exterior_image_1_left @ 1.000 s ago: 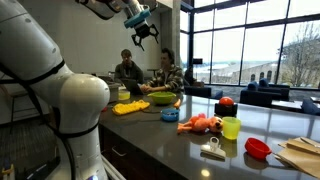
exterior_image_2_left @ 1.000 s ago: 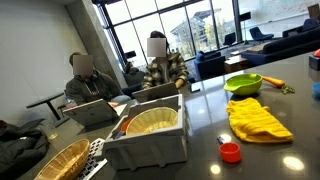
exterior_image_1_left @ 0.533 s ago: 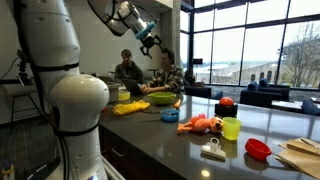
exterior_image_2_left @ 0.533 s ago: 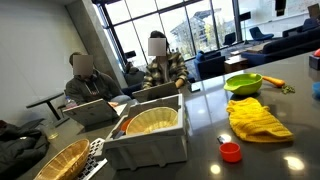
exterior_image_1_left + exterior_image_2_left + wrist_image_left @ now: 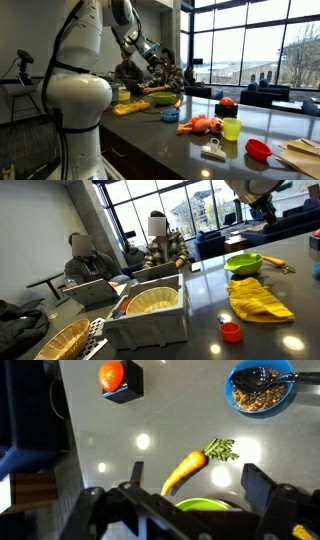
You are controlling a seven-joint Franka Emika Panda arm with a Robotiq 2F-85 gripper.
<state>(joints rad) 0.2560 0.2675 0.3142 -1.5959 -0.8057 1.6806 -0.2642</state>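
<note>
Exterior view, from the robot base side: gripper (image 5: 163, 66) hung in the air over the far end of the dark counter, above the green bowl (image 5: 160, 98). Jaws were too small there to read. Yellow cloth (image 5: 130, 107) lay left of the bowl. Carrot just right of the bowl.

Exterior view, from the far end: gripper (image 5: 266, 207) up at top right, above the green bowl (image 5: 243, 263). Carrot (image 5: 277, 264) lay on the counter just right of the bowl. Knobbly yellow cloth (image 5: 258, 300) sat nearer the camera.

Wrist view: fingers (image 5: 262, 485) spread wide, pinching nothing. Carrot (image 5: 188, 469) lay flat between them on the glossy counter, just beside the bowl rim (image 5: 205, 505); contact unclear. Leaves pointed toward the blue bowl (image 5: 262, 387), which held brown bits and a dark spoon. A red ball (image 5: 111, 374) sat on a black block, well apart.

Carrot looked like moulded plastic: probably light, stiff, smooth and a bit slippery. It tapers, so best hold is across the thick middle, not the thin tip or the leaves.
</note>
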